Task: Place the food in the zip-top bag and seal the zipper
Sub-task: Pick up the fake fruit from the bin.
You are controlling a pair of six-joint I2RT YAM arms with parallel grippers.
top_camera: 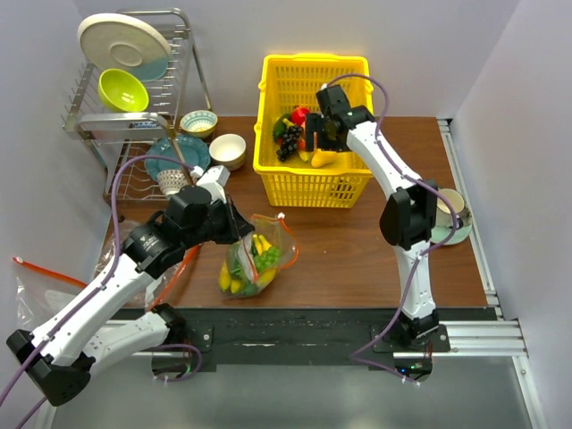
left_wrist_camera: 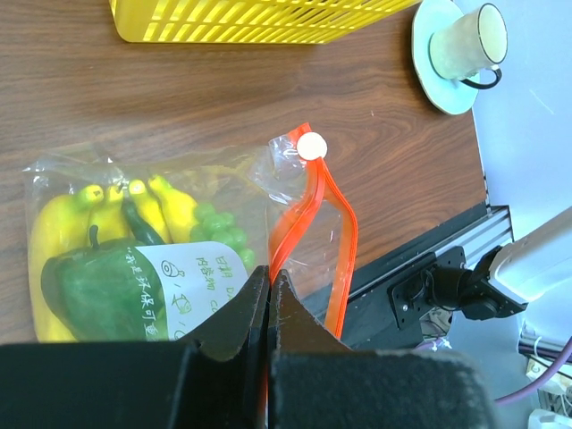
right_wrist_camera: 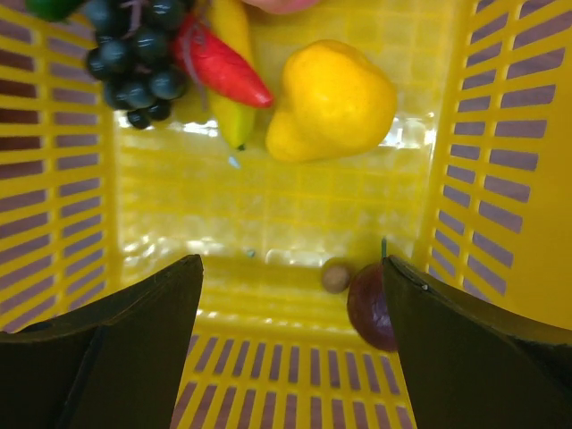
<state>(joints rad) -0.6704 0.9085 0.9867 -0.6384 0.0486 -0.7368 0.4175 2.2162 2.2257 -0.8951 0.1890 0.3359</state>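
Note:
The clear zip-top bag point(top_camera: 268, 234) lies on the brown table in front of the basket. Inside it are a yellow banana bunch point(left_wrist_camera: 134, 201), green grapes point(left_wrist_camera: 223, 234) and a green vegetable piece point(left_wrist_camera: 94, 288). My left gripper point(left_wrist_camera: 270, 275) is shut on the orange-red zipper point(left_wrist_camera: 344, 241) at the bag's mouth, and the white slider point(left_wrist_camera: 311, 146) sits at the strip's far end. My right gripper point(right_wrist_camera: 290, 268) stands open and empty inside the yellow basket point(top_camera: 308, 183), above its floor. A yellow pear-like fruit point(right_wrist_camera: 331, 103) lies ahead of it, and a dark purple fruit point(right_wrist_camera: 368, 308) lies below, partly hidden by its right finger.
The basket also holds dark grapes point(right_wrist_camera: 134, 58), a red chili point(right_wrist_camera: 223, 67) and a small brown ball point(right_wrist_camera: 336, 277). A cup on a saucer point(top_camera: 450, 213) stands at the table's right edge. A dish rack point(top_camera: 134, 80) and bowls point(top_camera: 214, 138) are at the back left.

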